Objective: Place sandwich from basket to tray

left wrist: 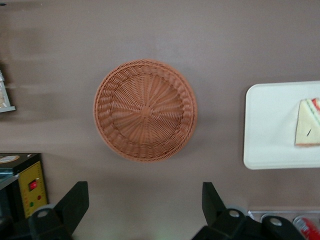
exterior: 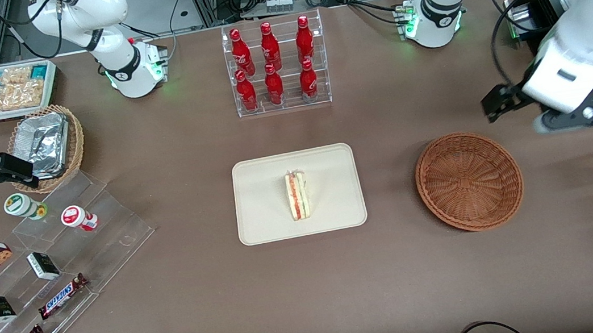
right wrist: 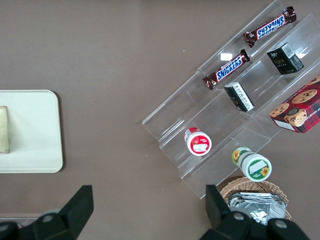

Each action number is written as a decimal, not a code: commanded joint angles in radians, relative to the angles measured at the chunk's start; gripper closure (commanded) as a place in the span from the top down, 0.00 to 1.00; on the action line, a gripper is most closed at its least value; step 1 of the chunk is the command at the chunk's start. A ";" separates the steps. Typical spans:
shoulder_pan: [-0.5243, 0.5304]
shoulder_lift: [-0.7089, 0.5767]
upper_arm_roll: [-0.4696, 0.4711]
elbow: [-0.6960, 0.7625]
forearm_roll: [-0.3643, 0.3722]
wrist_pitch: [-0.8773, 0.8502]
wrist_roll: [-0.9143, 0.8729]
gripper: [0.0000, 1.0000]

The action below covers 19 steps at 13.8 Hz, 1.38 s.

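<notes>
"SNICKERS" reads on two brown candy bars lying on the clear stepped stand, one at 2 o'clock of the other.

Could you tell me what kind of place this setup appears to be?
Probably a robotics lab staged as a snack shop: cola bottles in a rack, Snickers bars on clear steps, the open claw above the empty basket.

Six red cola bottles in a clear rack, two Snickers bars, one triangular white-bread sandwich, one cream rectangular tray, one reddish-brown wicker basket, and two black grippers above the table.
</notes>
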 commanded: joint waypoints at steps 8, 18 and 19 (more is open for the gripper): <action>-0.120 -0.118 0.226 -0.092 -0.085 0.013 0.129 1.00; -0.110 -0.098 0.231 -0.046 -0.072 0.020 0.126 1.00; -0.110 -0.100 0.232 -0.044 -0.071 0.010 0.126 1.00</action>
